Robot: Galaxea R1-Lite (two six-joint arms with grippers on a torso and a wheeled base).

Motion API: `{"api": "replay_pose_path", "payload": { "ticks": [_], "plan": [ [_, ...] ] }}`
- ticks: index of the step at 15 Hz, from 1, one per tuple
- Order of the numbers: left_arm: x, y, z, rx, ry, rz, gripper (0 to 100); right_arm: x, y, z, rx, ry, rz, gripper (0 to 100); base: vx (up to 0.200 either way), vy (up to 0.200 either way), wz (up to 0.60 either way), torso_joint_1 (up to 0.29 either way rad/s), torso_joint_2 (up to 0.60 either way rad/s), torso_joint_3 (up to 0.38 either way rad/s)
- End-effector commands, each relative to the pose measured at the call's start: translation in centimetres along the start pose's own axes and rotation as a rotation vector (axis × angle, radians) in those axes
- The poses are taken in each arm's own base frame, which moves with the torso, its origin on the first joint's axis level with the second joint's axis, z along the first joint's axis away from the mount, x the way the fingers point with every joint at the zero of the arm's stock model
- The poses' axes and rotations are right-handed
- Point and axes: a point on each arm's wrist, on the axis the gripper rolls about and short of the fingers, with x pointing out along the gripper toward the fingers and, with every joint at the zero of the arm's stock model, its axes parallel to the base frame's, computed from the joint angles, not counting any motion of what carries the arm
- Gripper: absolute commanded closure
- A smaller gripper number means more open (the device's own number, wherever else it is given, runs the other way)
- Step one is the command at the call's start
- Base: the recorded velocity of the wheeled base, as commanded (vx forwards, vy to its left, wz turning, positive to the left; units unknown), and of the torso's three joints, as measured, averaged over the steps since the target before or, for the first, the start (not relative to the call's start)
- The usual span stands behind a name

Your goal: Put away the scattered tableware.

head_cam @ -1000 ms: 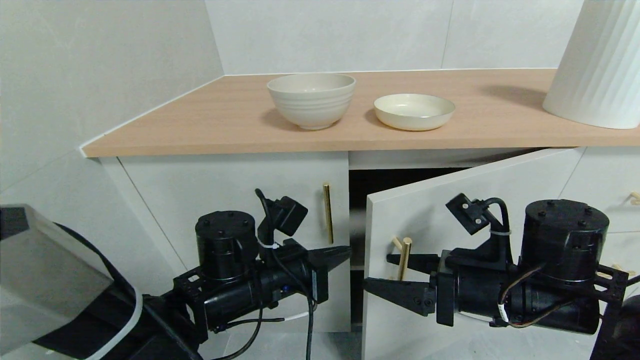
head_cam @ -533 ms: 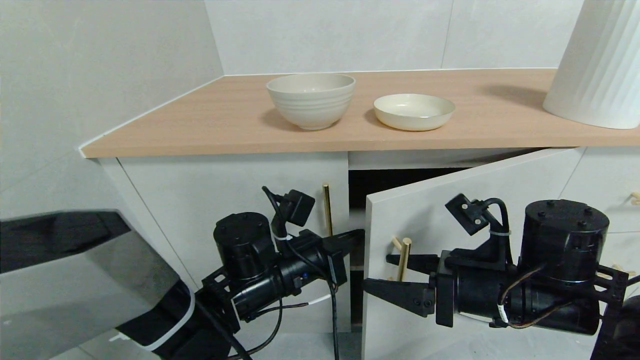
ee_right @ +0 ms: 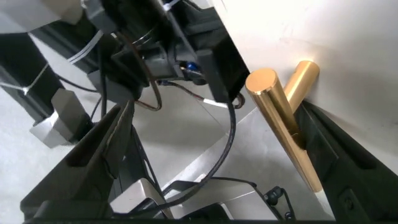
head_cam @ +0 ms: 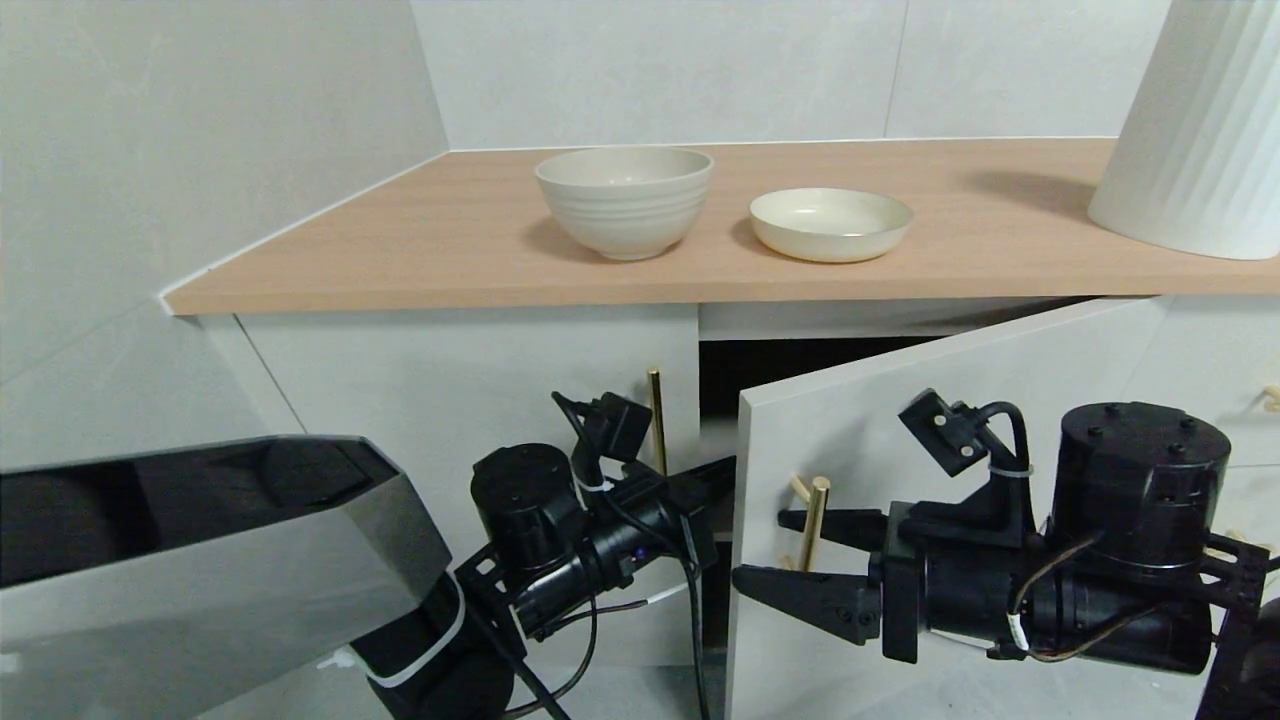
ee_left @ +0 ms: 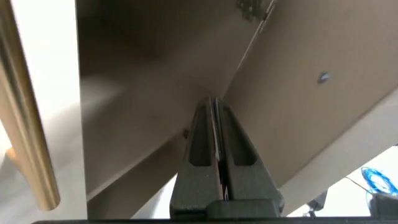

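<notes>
A cream ribbed bowl point(head_cam: 624, 200) and a shallow cream dish point(head_cam: 830, 223) stand side by side on the wooden counter point(head_cam: 400, 250). Below it, the right cabinet door point(head_cam: 960, 370) is partly open. My right gripper point(head_cam: 758, 547) is open and straddles that door's gold handle point(head_cam: 815, 520), one finger on each side; the handle point(ee_right: 283, 124) shows close up between the fingers point(ee_right: 106, 149). My left gripper point(head_cam: 722, 470) is shut, its tip in the dark gap between the two doors. In the left wrist view the left gripper point(ee_left: 215, 102) points into the cabinet's dim interior.
A tall white ribbed vessel point(head_cam: 1200, 130) stands on the counter at the far right. The left cabinet door point(head_cam: 450, 380) is closed, its gold handle point(head_cam: 655, 420) just beside the left arm. Tiled walls meet behind the counter.
My left arm has moved right and forward, bringing its shut tip from in front of the left door into the gap between the doors. The right gripper stays at the handle.
</notes>
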Motion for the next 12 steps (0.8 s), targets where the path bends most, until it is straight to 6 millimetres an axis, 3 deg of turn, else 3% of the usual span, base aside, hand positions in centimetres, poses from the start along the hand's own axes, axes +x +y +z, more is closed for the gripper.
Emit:
{"api": "replay_pose_path", "payload": {
  "ticks": [1,6,12],
  "plan": [
    [0.1,0.0,-0.1,0.0,-0.002,0.011,100,-1.0,-0.8,0.0,-0.053,-0.018,-0.081,0,0.0,0.0,0.0,0.0,0.0,0.0],
    [0.1,-0.3,0.0,0.003,-0.007,0.002,100,-1.7,-0.8,-0.1,-0.059,-0.044,-0.198,0,0.0,0.0,0.0,0.0,0.0,0.0],
    [-0.2,-1.7,2.3,0.022,-0.064,-0.04,100,-7.9,3.1,-0.2,0.002,0.099,-0.233,0,0.0,0.0,0.0,0.0,0.0,0.0]
  ]
}}
